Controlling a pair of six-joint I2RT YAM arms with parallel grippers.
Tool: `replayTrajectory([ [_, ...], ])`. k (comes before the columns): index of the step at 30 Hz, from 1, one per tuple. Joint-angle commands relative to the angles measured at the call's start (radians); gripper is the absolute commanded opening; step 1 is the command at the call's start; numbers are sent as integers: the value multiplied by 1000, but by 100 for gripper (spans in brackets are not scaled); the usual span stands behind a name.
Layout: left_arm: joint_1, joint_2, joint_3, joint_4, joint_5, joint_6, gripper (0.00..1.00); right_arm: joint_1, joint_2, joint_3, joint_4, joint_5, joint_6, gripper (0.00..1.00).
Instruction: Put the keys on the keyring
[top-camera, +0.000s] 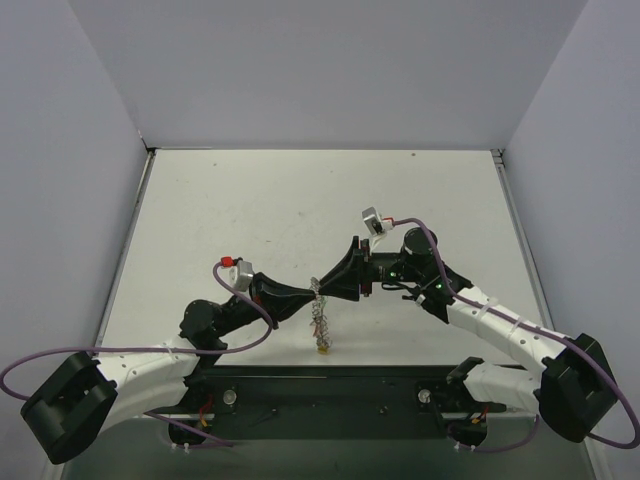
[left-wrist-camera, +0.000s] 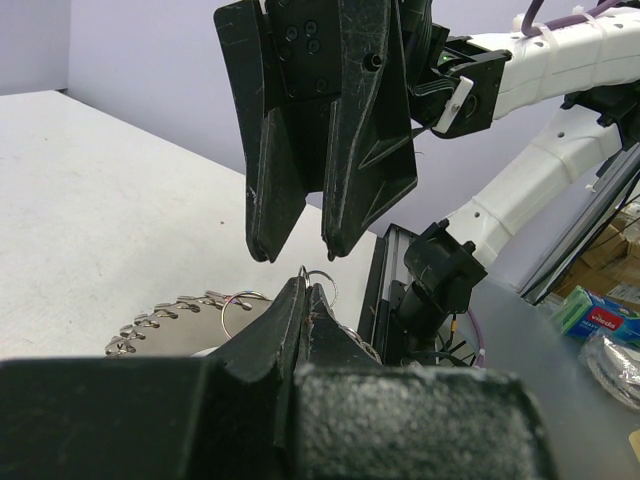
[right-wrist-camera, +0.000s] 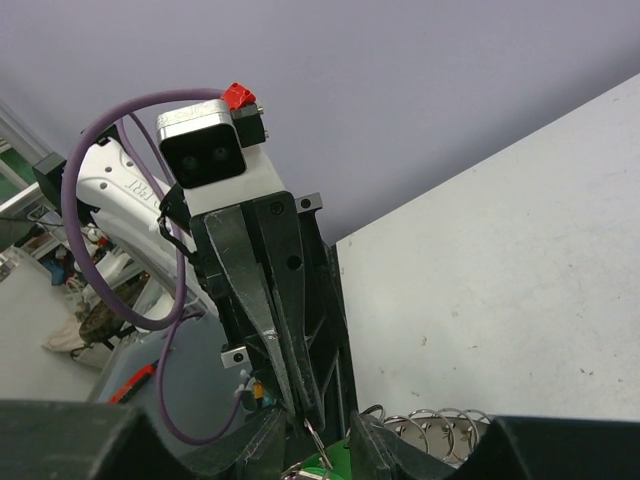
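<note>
My left gripper (top-camera: 318, 292) is shut on a small wire loop (left-wrist-camera: 322, 272) of the keyring (top-camera: 321, 322), which hangs below it as a string of loops. A yellow key (top-camera: 323, 349) dangles at its lower end. In the left wrist view the silver ring with its loops (left-wrist-camera: 170, 315) shows behind the shut jaws. My right gripper (top-camera: 340, 283) faces the left one tip to tip, open; its fingertips (left-wrist-camera: 335, 245) stand apart just above the pinched loop. A green key head (right-wrist-camera: 330, 467) shows low between the right fingers; whether it touches them I cannot tell.
The white table (top-camera: 300, 200) is walled on three sides by pale panels. A black base rail (top-camera: 330, 385) runs along the near edge under both arms. Purple cables (top-camera: 250, 320) loop off each wrist.
</note>
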Motion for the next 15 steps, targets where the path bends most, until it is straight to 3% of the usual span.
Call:
replayTrajectory([
  [1, 5, -10, 48, 85, 3, 1, 0, 6, -25, 7, 65, -38, -11, 33],
  [6, 4, -17, 44, 87, -1, 4, 0, 4, -39, 0, 13, -31, -28, 38],
  [15, 5, -23, 48, 87, 6, 8, 0, 6, -48, -9, 10, -27, -33, 37],
])
